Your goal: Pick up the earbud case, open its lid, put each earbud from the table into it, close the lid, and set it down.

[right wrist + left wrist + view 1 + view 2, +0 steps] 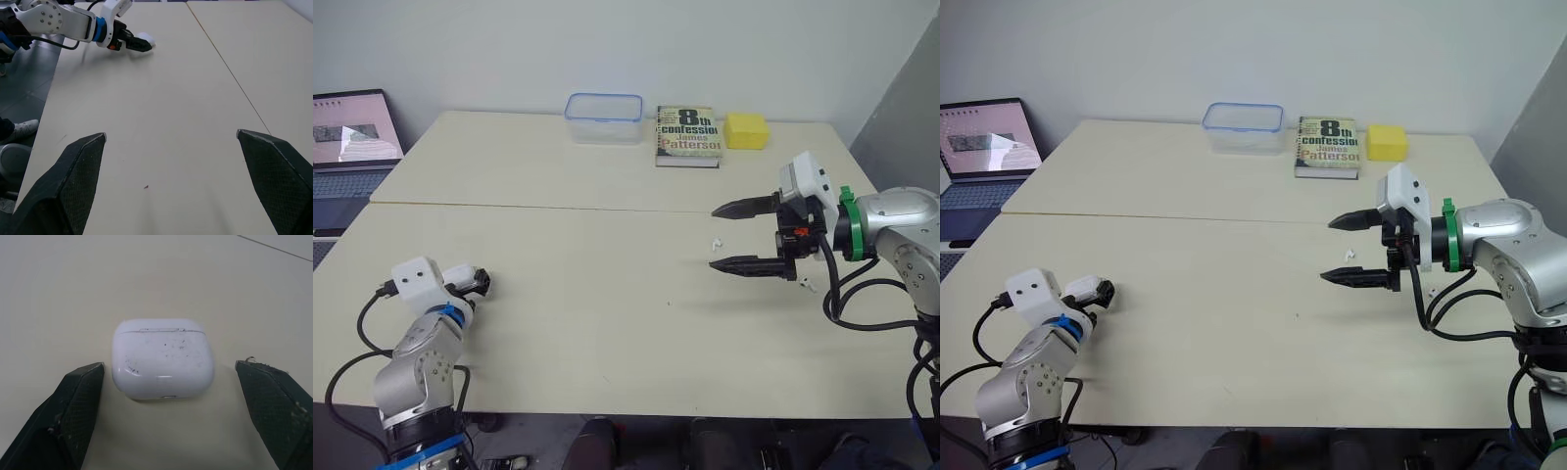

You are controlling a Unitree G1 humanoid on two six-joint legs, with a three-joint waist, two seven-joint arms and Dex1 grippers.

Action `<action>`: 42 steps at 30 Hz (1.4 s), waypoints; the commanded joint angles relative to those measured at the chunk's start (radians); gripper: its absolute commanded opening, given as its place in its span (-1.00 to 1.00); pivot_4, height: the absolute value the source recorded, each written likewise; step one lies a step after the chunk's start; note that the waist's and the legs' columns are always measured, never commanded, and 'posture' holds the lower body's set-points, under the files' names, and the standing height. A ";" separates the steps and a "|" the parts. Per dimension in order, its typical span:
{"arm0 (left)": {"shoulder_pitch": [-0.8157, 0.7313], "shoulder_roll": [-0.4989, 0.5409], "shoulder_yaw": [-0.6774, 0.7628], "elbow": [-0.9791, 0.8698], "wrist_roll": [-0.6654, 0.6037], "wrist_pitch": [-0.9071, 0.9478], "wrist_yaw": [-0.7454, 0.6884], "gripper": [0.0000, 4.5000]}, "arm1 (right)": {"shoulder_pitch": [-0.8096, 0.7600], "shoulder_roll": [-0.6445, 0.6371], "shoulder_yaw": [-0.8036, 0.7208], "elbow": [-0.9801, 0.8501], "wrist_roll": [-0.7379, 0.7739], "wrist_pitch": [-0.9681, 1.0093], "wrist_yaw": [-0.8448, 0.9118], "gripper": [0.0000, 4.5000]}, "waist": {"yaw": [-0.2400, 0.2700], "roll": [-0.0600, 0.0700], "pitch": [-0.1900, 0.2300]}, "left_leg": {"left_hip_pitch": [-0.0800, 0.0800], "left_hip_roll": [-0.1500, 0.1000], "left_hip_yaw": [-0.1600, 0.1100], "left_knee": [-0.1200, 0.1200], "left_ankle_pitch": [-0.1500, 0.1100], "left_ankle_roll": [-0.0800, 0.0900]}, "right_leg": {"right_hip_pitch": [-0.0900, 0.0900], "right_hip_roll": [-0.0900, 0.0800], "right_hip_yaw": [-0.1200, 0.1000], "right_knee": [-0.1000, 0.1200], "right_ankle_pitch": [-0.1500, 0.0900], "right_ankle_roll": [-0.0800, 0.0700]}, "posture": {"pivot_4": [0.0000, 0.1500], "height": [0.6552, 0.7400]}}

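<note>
The book (687,135) at the far edge of the tabletop (607,323) reads "8th confession" in large type, with "James Patterson" under it. Next to it, toward the far right corner, sits a yellow block (747,130). On the book's other side stands a clear box with a blue rim (603,117). An open laptop (352,137) stands off the tabletop's far left corner; the writing on its screen is too small to read.

The earbud case (163,358) lies near the front left corner of the tabletop with its lid shut. It is white, flecked with dark specks, and carries no readable mark. The left gripper (168,364) is spread wide, with one finger on each side of the case and neither touching it.

The right gripper (729,237) is over the right half of the tabletop, also spread wide and holding nothing. One white earbud (716,244) lies on the tabletop just beside its fingertips. A second small white piece (810,286), likely the other earbud, lies nearer the right edge, beside the wrist.
</note>
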State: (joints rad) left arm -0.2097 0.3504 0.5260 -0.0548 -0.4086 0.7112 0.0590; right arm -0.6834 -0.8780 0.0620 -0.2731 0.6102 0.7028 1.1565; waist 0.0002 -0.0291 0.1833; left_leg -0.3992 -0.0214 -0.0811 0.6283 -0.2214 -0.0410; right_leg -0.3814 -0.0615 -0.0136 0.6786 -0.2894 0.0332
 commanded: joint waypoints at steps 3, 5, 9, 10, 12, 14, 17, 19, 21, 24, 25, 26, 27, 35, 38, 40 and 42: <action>-0.032 0.034 -0.007 0.048 0.045 0.002 0.019 1.00 | -0.005 0.008 -0.013 -0.021 -0.004 -0.012 0.002 1.00 | 0.000 0.000 0.000 | 0.000 0.000 0.000 0.000 0.000 0.000 | 0.000 0.000 0.000 0.000 0.000 0.000 | 1.00 0.81; -0.038 0.044 -0.010 0.062 0.054 0.000 0.013 1.00 | 0.001 0.010 -0.012 -0.027 -0.005 -0.010 0.000 1.00 | -0.001 0.000 0.000 | 0.000 0.000 0.000 0.000 0.000 0.000 | 0.000 0.000 0.000 0.000 0.000 0.000 | 1.00 0.81; -0.045 0.058 -0.009 0.080 0.047 0.012 -0.007 1.00 | 0.011 0.015 -0.015 -0.043 -0.004 -0.004 -0.005 1.00 | -0.001 0.000 0.000 | 0.000 0.000 0.000 0.000 0.000 0.000 | -0.001 0.000 0.000 0.001 0.000 0.000 | 1.00 0.81; -0.045 0.060 -0.010 0.083 0.043 0.017 -0.015 1.00 | 0.013 0.016 -0.017 -0.046 -0.001 -0.001 -0.007 1.00 | -0.001 0.000 0.000 | 0.000 0.000 0.000 0.000 0.000 0.000 | -0.001 0.000 0.000 0.001 0.000 0.000 | 1.00 0.81; -0.045 0.066 -0.011 0.091 0.041 0.025 -0.029 0.92 | 0.014 0.018 -0.020 -0.052 0.002 0.004 -0.011 1.00 | -0.001 0.000 0.000 | 0.000 0.000 0.000 0.000 0.000 0.000 | -0.001 0.000 0.000 0.001 0.000 0.000 | 1.00 0.81; -0.043 0.071 -0.013 0.098 0.045 0.023 -0.035 0.75 | 0.016 0.018 -0.022 -0.056 0.002 0.005 -0.013 1.00 | -0.001 0.000 0.000 | 0.000 0.000 0.000 0.000 0.000 0.000 | -0.001 0.000 0.000 0.001 0.000 0.000 | 1.00 0.81; -0.022 0.103 -0.028 0.121 0.066 0.010 -0.065 0.33 | 0.021 0.018 -0.028 -0.066 0.006 0.010 -0.018 1.00 | -0.001 0.000 0.000 | 0.000 0.000 0.000 0.000 0.000 0.000 | -0.001 0.000 0.000 0.001 0.000 0.000 | 1.00 0.81; -0.006 0.120 -0.036 0.125 0.078 0.000 -0.085 0.24 | 0.026 0.017 -0.033 -0.074 0.009 0.014 -0.022 1.00 | -0.001 0.000 0.000 | 0.000 0.000 0.000 0.000 0.000 0.000 | -0.001 0.000 0.000 0.001 0.000 0.000 | 1.00 0.81; 0.031 0.147 -0.068 0.109 0.092 -0.024 -0.143 0.24 | 0.037 0.011 -0.043 -0.085 0.014 0.020 -0.028 1.00 | -0.002 0.000 0.000 | 0.000 0.000 0.000 -0.001 0.000 0.000 | -0.002 0.000 0.000 0.001 0.000 0.000 | 1.00 0.81; 0.100 0.180 -0.149 0.050 0.103 -0.082 -0.261 0.24 | 0.061 0.002 -0.064 -0.102 0.022 0.030 -0.044 1.00 | -0.004 0.001 0.000 | 0.000 0.001 0.001 -0.001 0.000 0.000 | -0.003 0.000 0.002 0.001 0.000 0.000 | 1.00 0.81; 0.130 0.190 -0.203 0.009 0.112 -0.136 -0.324 0.24 | 0.074 -0.003 -0.075 -0.109 0.026 0.036 -0.050 1.00 | -0.003 0.001 0.000 | 0.000 0.000 0.002 -0.001 0.000 0.000 | -0.003 0.000 0.003 0.001 0.000 0.000 | 1.00 0.81; 0.157 0.197 -0.261 -0.038 0.116 -0.197 -0.400 0.24 | 0.091 -0.009 -0.088 -0.119 0.031 0.044 -0.057 1.00 | -0.002 0.001 0.000 | 0.000 0.000 0.002 -0.001 0.000 0.000 | -0.003 -0.001 0.003 0.000 0.000 0.000 | 1.00 0.81; 0.177 0.204 -0.315 -0.076 0.123 -0.251 -0.465 0.24 | 0.109 -0.017 -0.101 -0.128 0.038 0.057 -0.063 1.00 | 0.001 0.001 0.000 | -0.001 0.000 0.002 -0.001 0.000 0.000 | -0.003 -0.002 0.003 0.000 0.000 0.000 | 1.00 0.81; 0.130 0.156 -0.596 -0.087 0.146 -0.665 -0.841 0.24 | 0.270 -0.035 -0.166 -0.234 0.189 0.320 -0.197 1.00 | 0.025 0.002 0.001 | -0.003 -0.001 0.000 0.000 -0.001 0.002 | -0.002 -0.008 0.002 -0.004 0.001 -0.002 | 1.00 0.81; 0.062 0.136 -0.674 -0.027 0.176 -0.848 -0.959 0.24 | 0.271 0.032 -0.177 -0.261 0.334 0.498 -0.305 1.00 | 0.019 0.002 0.001 | -0.004 -0.001 0.001 -0.001 -0.001 0.002 | -0.003 -0.008 0.002 -0.004 0.001 -0.002 | 1.00 0.81; 0.029 0.124 -0.697 0.004 0.175 -0.925 -1.005 0.24 | 0.265 0.073 -0.179 -0.270 0.391 0.563 -0.365 1.00 | 0.012 0.002 0.001 | -0.003 0.000 0.002 -0.001 -0.001 0.002 | -0.004 -0.006 0.002 -0.002 0.001 -0.002 | 1.00 0.81; -0.010 0.108 -0.708 0.036 0.170 -0.990 -1.039 0.24 | 0.257 0.135 -0.178 -0.263 0.436 0.614 -0.439 1.00 | 0.007 0.002 0.001 | -0.003 0.001 0.002 -0.001 -0.001 0.002 | -0.004 -0.002 0.001 -0.001 0.001 -0.002 | 1.00 0.81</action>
State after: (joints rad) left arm -0.2007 0.4633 -0.1753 -0.0243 -0.2341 -0.2134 -0.9512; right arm -0.4096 -0.7645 -0.0980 -0.5163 0.9928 1.2800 0.7667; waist 0.0074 -0.0271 0.1838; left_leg -0.4018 -0.0207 -0.0788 0.6278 -0.2224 -0.0388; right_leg -0.3852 -0.0616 -0.0123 0.6777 -0.2887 0.0313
